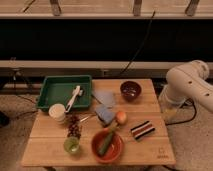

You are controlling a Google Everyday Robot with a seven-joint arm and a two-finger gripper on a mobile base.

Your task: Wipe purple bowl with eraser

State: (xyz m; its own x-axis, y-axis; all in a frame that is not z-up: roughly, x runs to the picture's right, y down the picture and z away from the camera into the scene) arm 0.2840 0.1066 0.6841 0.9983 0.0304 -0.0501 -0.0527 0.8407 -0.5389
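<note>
The purple bowl (131, 90) stands at the back right of the wooden table (150, 152), small, dark and glossy inside. The eraser (142, 130), a striped black, white and reddish block, lies flat near the front right. My white arm (187, 82) curves in from the right, off the table. Its gripper (169, 111) hangs well above table height by the table's right edge, to the right of both bowl and eraser, open with nothing in it.
A green tray (55, 90) holding a white utensil sits at the back left. A white cup (57, 112), dark grapes (74, 127), a green cup (72, 145), blue-grey cloth pieces (105, 107), an apple (121, 117) and an orange bowl (106, 146) with a green vegetable fill the middle and front.
</note>
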